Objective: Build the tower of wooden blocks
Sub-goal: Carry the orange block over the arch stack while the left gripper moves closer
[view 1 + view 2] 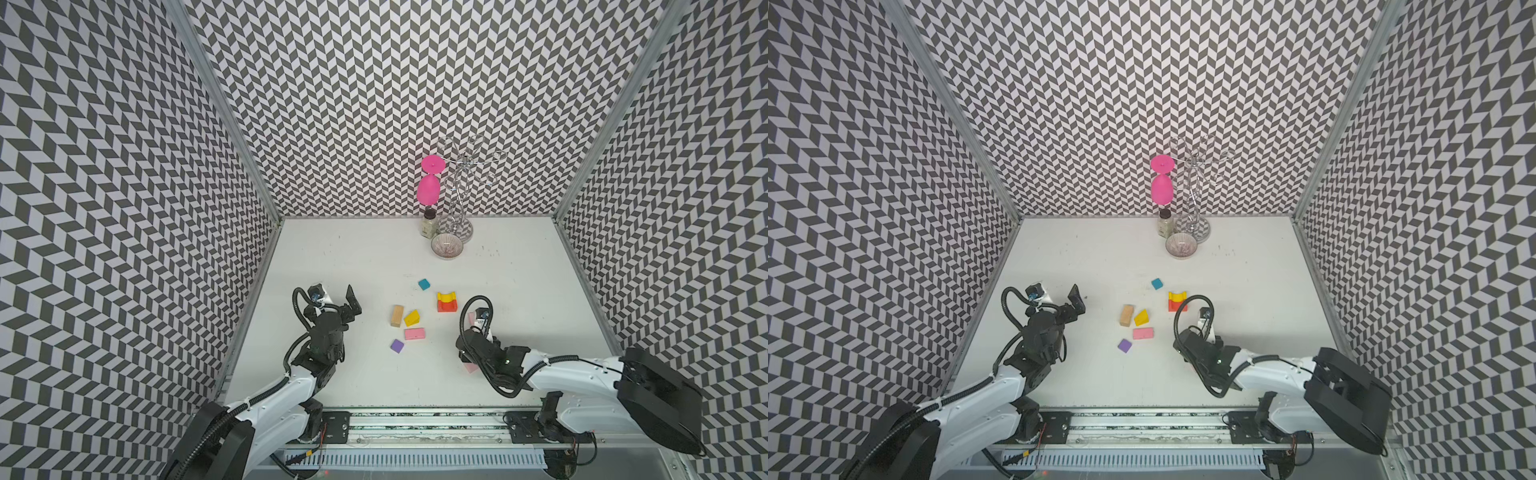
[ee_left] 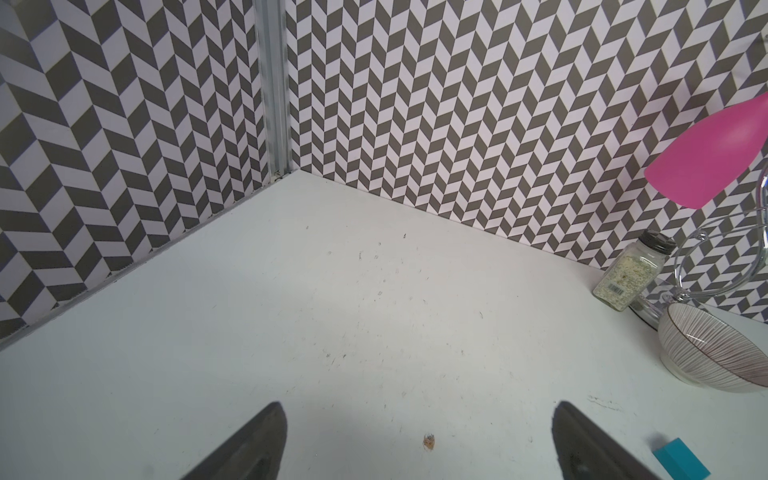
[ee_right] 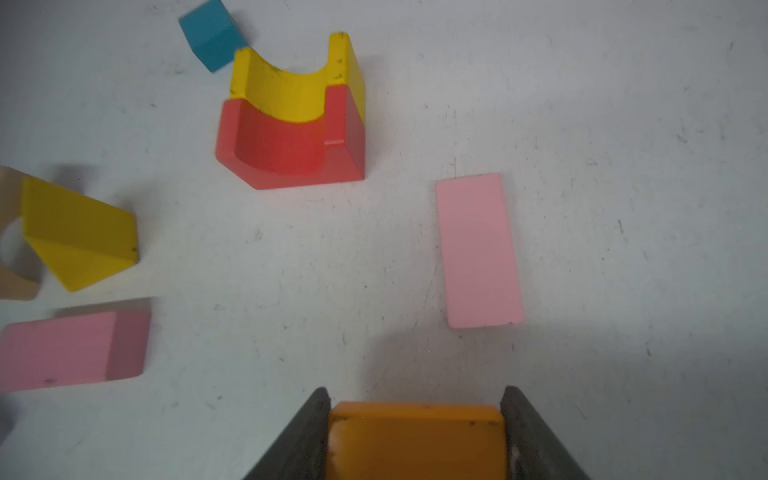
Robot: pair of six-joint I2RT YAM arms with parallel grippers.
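Observation:
In the right wrist view my right gripper (image 3: 415, 391) is shut on an orange block (image 3: 415, 440), one finger against each of its sides, low over the table. A flat pink slab (image 3: 478, 249) lies just ahead of it. Further on, a yellow arch (image 3: 291, 91) sits right against a red arch (image 3: 291, 153), with a teal cube (image 3: 212, 35) behind. In a top view a plain wood block (image 1: 397, 316), yellow wedge (image 1: 412, 318), pink block (image 1: 414, 333) and purple block (image 1: 397, 345) lie loose at mid-table. My left gripper (image 1: 351, 301) is open and empty, left of the blocks.
At the back stand a chrome rack (image 1: 459, 199) with a pink goblet (image 1: 430, 187) hanging upside down, a spice jar (image 1: 429, 224) and a ribbed bowl (image 1: 446, 246). Chevron-patterned walls close in three sides. Another bit of pink (image 1: 471, 368) shows under the right arm.

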